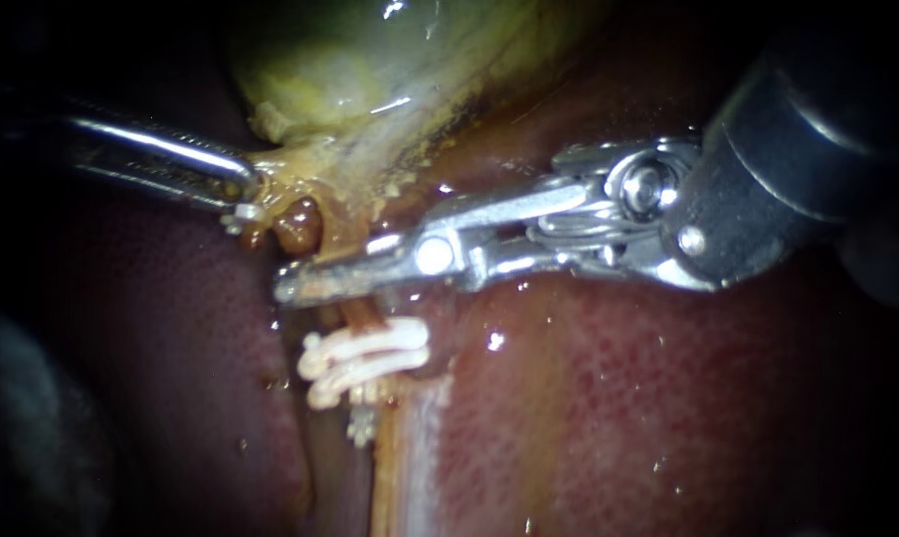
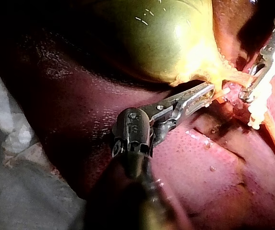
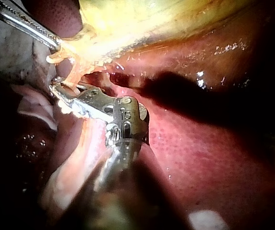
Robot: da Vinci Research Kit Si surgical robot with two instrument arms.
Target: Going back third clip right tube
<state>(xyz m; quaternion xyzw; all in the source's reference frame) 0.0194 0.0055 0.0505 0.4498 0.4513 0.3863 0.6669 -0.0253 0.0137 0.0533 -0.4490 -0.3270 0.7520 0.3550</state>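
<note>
Holds yellow tissue (image 1: 292, 167) at the gallbladder (image 1: 370, 60) neck in the left instrument's pincer (image 1: 249, 195), clamped from both sides. Holds the right instrument's pincer (image 1: 300, 283) closed on the tube (image 1: 362, 316), just above the white clips (image 1: 365, 360).

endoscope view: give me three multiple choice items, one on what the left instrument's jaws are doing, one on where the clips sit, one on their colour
1. The left instrument has its jaws: A open, clear of tissue; B shut on tissue at the gallbladder neck; C hidden.
2. The clips sit: A on the gallbladder; B on the tube, just below the right instrument; C in the left instrument's jaws.
3. Clip colour: A black; B blue; C white.
Key: 1B, both jaws pinch yellowish tissue; 2B, they cross the tube under its tip; 3C, they show white.
</note>
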